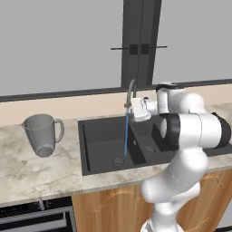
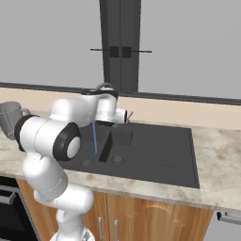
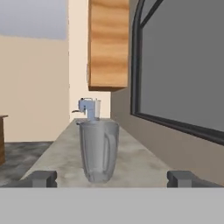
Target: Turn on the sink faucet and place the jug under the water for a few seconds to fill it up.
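Jug (image 1: 43, 134) stands upright on the marble counter (image 1: 27, 174), well left of the black sink (image 1: 104, 149), below a grey window. Water (image 1: 126, 133) streams from the faucet (image 1: 130, 93) into the sink. Beside the faucet, the gripper (image 3: 111, 178) gapes wide, holding nothing.

The white arm rises from its base, folds at the elbow and reaches level, with the wrist horizontal. The gripper (image 3: 112, 178) points sideways (its 2 dark fingertips (image 3: 43, 178) stand far apart), jaws spread wide with nothing between them.
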